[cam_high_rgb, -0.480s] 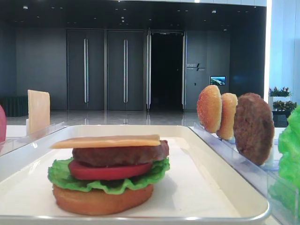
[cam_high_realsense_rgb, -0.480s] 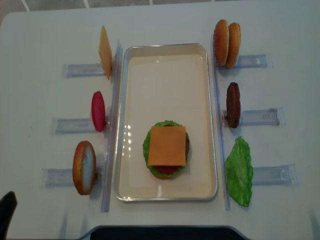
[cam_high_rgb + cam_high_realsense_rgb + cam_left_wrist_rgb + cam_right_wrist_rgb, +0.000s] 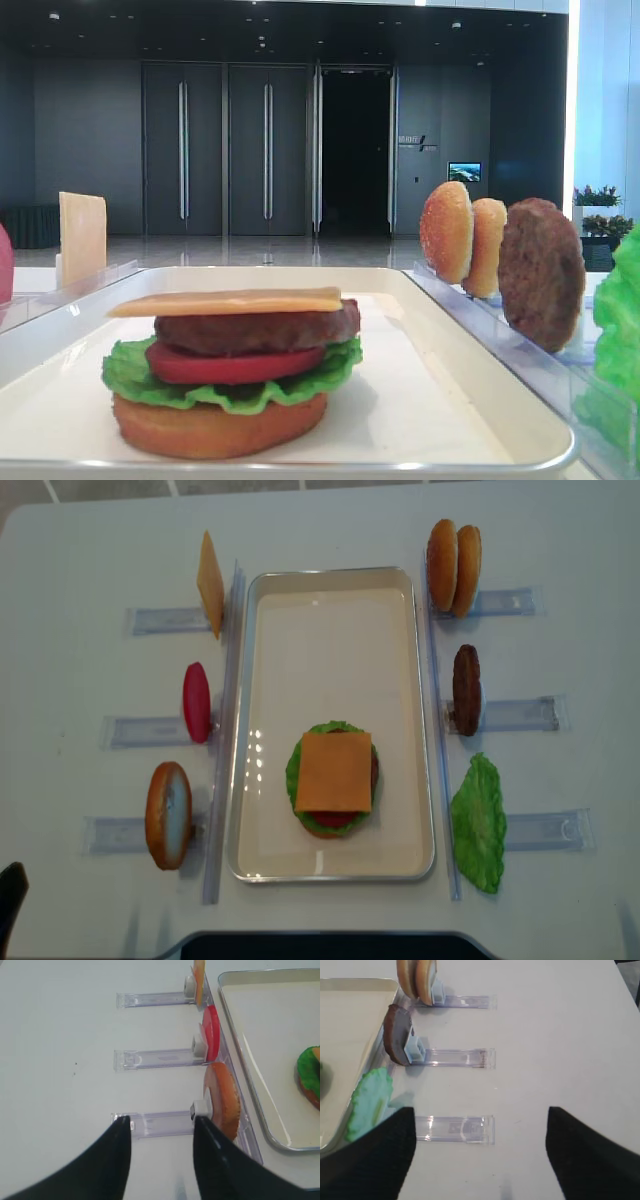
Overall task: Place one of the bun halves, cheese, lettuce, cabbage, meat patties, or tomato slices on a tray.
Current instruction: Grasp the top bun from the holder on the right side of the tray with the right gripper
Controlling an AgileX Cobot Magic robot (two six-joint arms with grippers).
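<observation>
White tray (image 3: 250,780) mid-table, long side running away from the robot; one stack on it, near end: flat bun base (image 3: 215,428), lettuce (image 3: 125,375), tomato slice (image 3: 230,365), patty (image 3: 255,328), cheese (image 3: 334,771) on top, square and level.

Left of tray, three clear racks (image 3: 125,730), each holding one piece on edge: one cheese slice (image 3: 210,583) far, one tomato slice (image 3: 196,702) middle, one bun half (image 3: 168,815) near.

Right of tray, three more racks: two bun halves (image 3: 453,567) together far, one patty (image 3: 466,689) middle, one lettuce leaf (image 3: 479,823) near, leaning flat against the tray-side rail.

Count: cheese two, tomato two, patties two, lettuce two, buns four with the base.

Left gripper (image 3: 161,1132): fingers (image 3: 116,1160) spread, nothing between; tips short of the near left rack, well away from the bun half. Right gripper (image 3: 479,1125): fingers (image 3: 380,1155) spread wide, holding nothing, short of the near right rack; lettuce leaf beyond its left finger.
</observation>
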